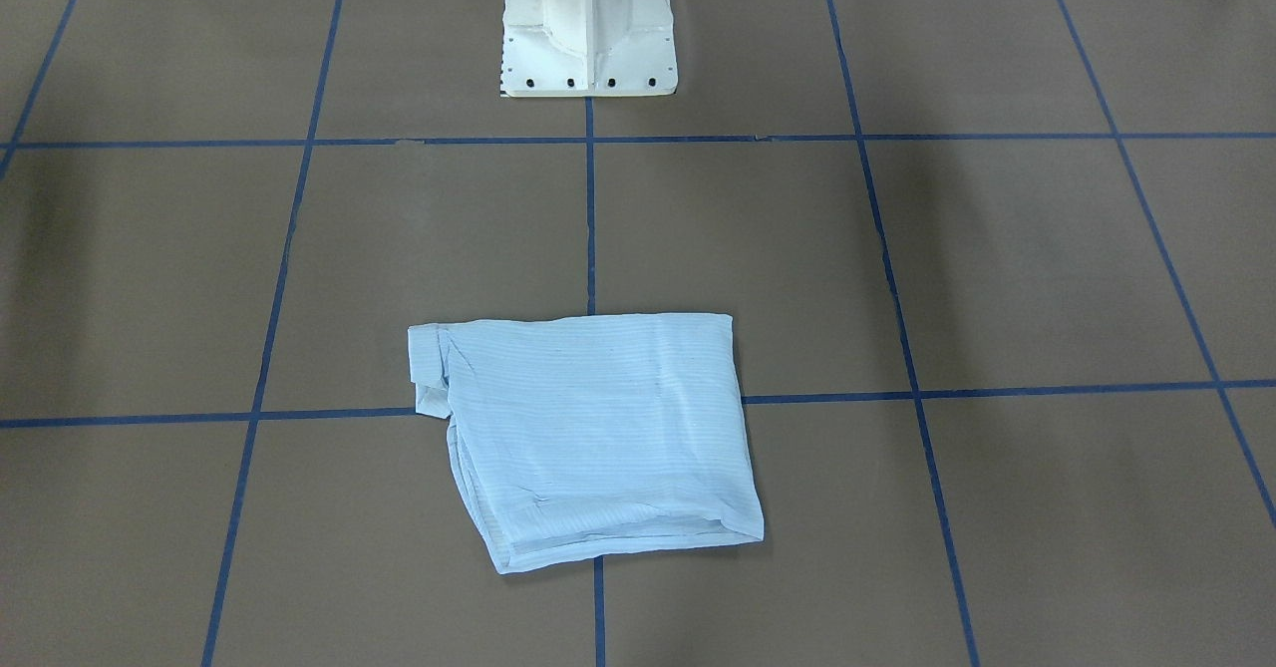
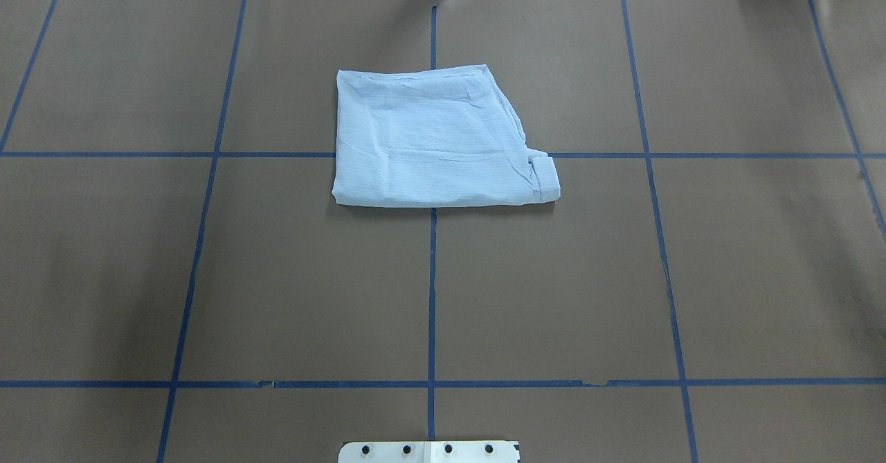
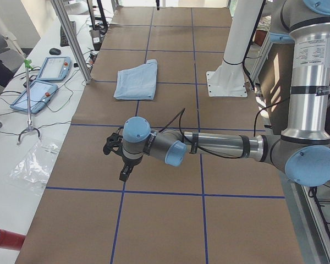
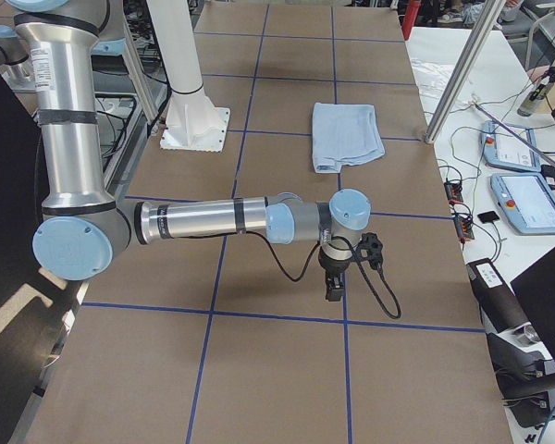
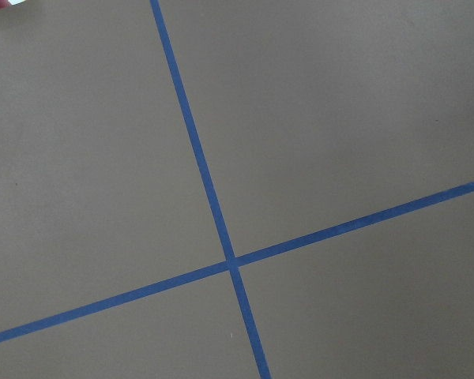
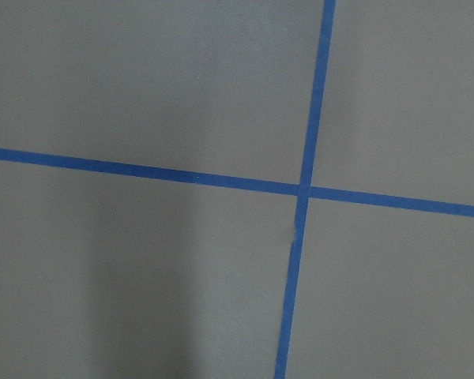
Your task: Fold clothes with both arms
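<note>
The pale-blue shirt (image 1: 588,438) lies folded into a flat rectangle on the brown table, far from both arms; it also shows in the overhead view (image 2: 432,144) and in both side views (image 3: 136,80) (image 4: 345,134). My left gripper (image 3: 124,173) hangs well above bare table near the robot's left end, with nothing seen in it. My right gripper (image 4: 334,287) hangs above bare table near the right end. Both show only in the side views, so I cannot tell whether they are open or shut. The wrist views show brown paper and blue tape crosses, with a bit of something red in the left one's corner.
The white pedestal base (image 1: 588,39) stands at the table's robot side. Blue tape lines (image 2: 432,276) grid the brown paper. Side benches hold tablets (image 3: 41,88) (image 4: 527,199) and cables. Metal posts (image 3: 71,38) (image 4: 462,74) rise at the table's far edge.
</note>
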Motion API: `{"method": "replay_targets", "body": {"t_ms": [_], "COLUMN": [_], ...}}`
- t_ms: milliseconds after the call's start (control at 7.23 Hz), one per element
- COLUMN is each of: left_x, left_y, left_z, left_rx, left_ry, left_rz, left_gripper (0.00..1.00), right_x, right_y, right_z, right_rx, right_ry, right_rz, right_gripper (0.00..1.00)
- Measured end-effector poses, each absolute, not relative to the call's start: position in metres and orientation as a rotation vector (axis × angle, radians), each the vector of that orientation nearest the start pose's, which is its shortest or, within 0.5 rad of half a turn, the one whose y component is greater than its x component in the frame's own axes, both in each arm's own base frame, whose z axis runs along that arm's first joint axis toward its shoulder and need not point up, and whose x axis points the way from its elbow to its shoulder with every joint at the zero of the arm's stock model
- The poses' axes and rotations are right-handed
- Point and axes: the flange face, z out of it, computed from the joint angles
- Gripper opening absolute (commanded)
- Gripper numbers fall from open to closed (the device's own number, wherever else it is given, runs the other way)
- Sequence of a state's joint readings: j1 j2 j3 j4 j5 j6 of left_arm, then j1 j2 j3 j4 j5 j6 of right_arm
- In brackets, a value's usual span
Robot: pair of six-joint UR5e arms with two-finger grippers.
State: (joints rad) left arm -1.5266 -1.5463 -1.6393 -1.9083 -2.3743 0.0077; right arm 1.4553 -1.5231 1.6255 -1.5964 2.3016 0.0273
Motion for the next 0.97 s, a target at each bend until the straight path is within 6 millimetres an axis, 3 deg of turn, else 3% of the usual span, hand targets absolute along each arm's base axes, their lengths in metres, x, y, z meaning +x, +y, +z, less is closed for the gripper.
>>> {"method": "replay_targets", "body": {"t_ms": [277,553,968], "left_x": [-0.039,-0.038,-0.037], "left_y": [-0.5,-0.5,-0.501], "left_z": [0.594,0.584,0.597], "left_rx": [0.353,0.373,0.352], "left_ry": [0.814,0.816,0.815], "left_rz": [0.207,0.218,0.212], "left_gripper": [1.0,1.0,1.0], "right_x": [0.007,0.007,0.007], "right_y": [-0.518,-0.523,-0.527], "right_z": [0.616,0.604,0.586], "right_rx": [0.019,0.044,0.083], "right_ry": [-0.73,-0.731,-0.732], "right_rz": [-0.111,-0.118,-0.132], "right_gripper": [1.0,1.0,1.0]}}
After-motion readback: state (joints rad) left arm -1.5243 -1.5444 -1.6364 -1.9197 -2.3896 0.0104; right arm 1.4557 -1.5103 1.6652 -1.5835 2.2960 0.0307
